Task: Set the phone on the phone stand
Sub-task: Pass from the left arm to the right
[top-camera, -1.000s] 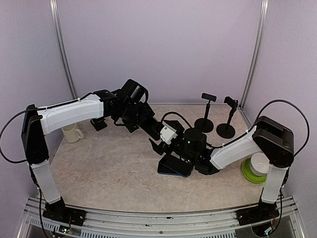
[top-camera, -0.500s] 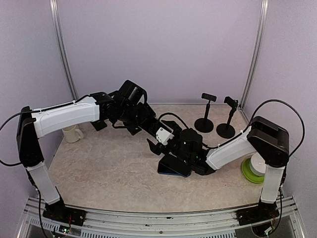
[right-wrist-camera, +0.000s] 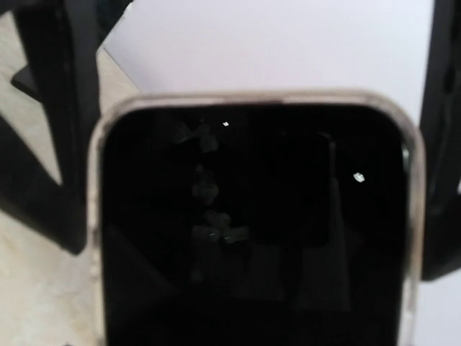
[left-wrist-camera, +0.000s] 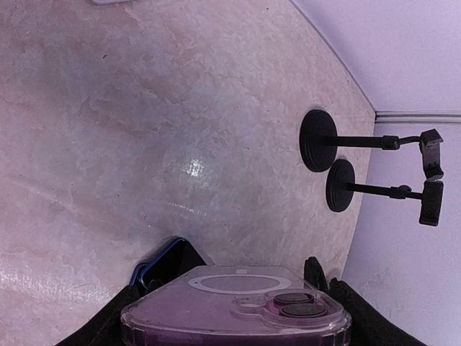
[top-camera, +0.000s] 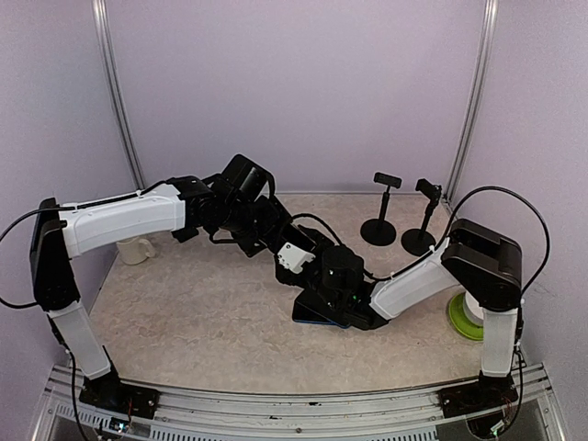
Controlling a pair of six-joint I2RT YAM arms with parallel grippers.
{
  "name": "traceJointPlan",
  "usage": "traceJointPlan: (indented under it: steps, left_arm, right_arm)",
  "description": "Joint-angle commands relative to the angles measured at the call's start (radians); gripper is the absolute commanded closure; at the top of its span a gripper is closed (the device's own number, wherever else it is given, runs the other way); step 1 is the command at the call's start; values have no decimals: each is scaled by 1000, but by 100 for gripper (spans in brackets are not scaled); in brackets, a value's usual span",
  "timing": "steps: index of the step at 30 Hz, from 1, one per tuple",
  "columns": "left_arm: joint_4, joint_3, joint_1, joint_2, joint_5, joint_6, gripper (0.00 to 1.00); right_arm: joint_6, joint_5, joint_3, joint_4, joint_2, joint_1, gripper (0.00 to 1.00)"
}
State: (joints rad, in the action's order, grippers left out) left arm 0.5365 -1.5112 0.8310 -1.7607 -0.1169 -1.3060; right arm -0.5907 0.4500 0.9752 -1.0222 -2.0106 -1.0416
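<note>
The phone (left-wrist-camera: 238,311) is up off the table (top-camera: 202,312) in the middle, where the two arms meet. The left fingers (left-wrist-camera: 108,330) are clamped on its sides, its back and camera lenses facing that wrist. The right fingers (right-wrist-camera: 50,144) stand apart on either side of its dark screen; I cannot tell whether they touch it.

Just below it lies a dark blue-edged slab (top-camera: 310,317); I cannot tell what that is. The phone stand (top-camera: 379,225) and a second stand (top-camera: 421,241) are at the back right, well apart from the phone; which one is meant I cannot say.

To my eye the handover is the risky part:
- if the left lets go before the right has a firm hold, the glossy case could slip and fall onto the slab;
- if both squeeze and pull at once, the phone could twist in the grip;
- the wrists are crowded close and might knock each other;
- the stands look slim-stemmed with small clips, so a clumsy approach could tip one or miss the clip.

As for containers, a mug (top-camera: 133,250) sits at the left, mostly behind the left arm, its inside hidden. A green plate (top-camera: 462,323) at the right carries a white round thing (top-camera: 476,305).
</note>
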Motion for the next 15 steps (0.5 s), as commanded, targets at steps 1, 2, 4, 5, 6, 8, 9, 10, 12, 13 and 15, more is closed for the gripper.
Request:
traceJointPlan:
  steps: [1,2,4,5,6,8,9,10,12,13,15]
  left_arm:
    - [-64,-6,10,53,0,-16,64]
    - [-62,-5,10,52,-5,-15,64]
    - [-56,-4,10,49,-13,-15,64]
    - [-56,-2,10,48,-13,-19,63]
    - [-59,0,10,47,-9,-19,63]
    - [-62,0,11,42,-5,-20,63]
    - [-62,0,11,40,-5,-19,63]
    - [-61,1,11,39,-5,-20,63]
    - [-65,2,11,38,3,-19,63]
    - [-70,2,10,38,7,-20,63]
    - [-85,5,11,42,18,-21,60]
  right_arm:
    - [-52,63,23,-67,-26,-23,11]
    - [-58,66,24,-72,-27,-26,12]
    - [-65,65,27,-73,-29,-29,14]
    - [-66,62,29,-67,-30,-30,15]
    - [-67,62,33,-63,-33,-31,18]
    - [-66,65,35,-61,-38,-31,29]
    - [-65,65,34,-61,-37,-31,32]
    - [-61,64,34,-58,-37,-31,35]
    - [-55,62,32,-53,-37,-31,43]
    - [-52,63,30,-53,-37,-31,44]
    - [-49,60,25,-57,-36,-31,46]
